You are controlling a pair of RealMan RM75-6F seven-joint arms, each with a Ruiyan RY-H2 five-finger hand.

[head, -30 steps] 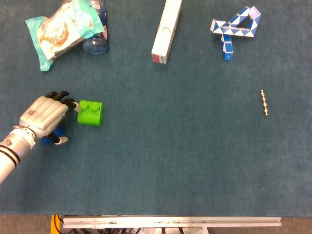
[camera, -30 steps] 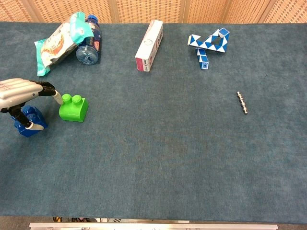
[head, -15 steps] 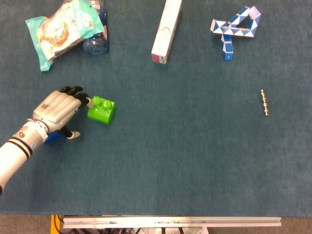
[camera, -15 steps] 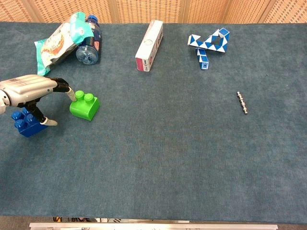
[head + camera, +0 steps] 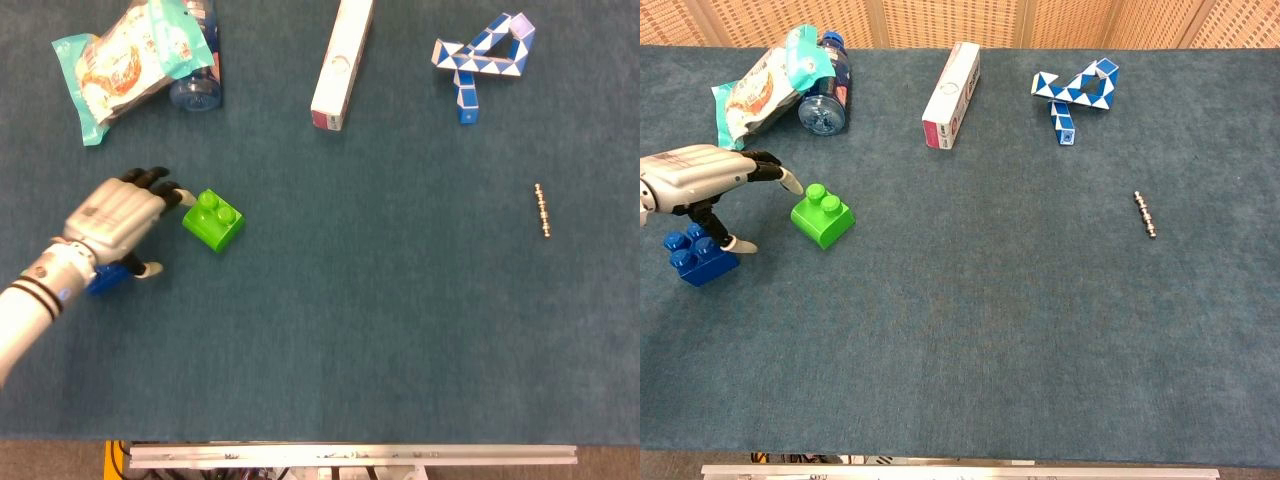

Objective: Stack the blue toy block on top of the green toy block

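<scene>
The green block [image 5: 213,220] [image 5: 822,214] lies on the blue cloth, turned at an angle, studs up. The blue block [image 5: 701,257] sits on the cloth to its left; in the head view only a blue corner [image 5: 103,279] shows under my left hand. My left hand [image 5: 115,223] [image 5: 702,173] hovers above and between the two blocks, fingers spread and holding nothing. Its fingertips [image 5: 186,199] end just short of the green block. My right hand is not in any view.
At the back left a snack bag [image 5: 125,56] leans on a blue bottle [image 5: 196,90]. A long white box [image 5: 340,62] lies at the back centre, a blue-white folding snake toy [image 5: 482,55] at the back right, a small bead chain [image 5: 542,210] at right.
The green block has slid right and rotated, pushed by my left fingertips. The hand then lifted slightly off it. The blue block has stayed put on the cloth.
</scene>
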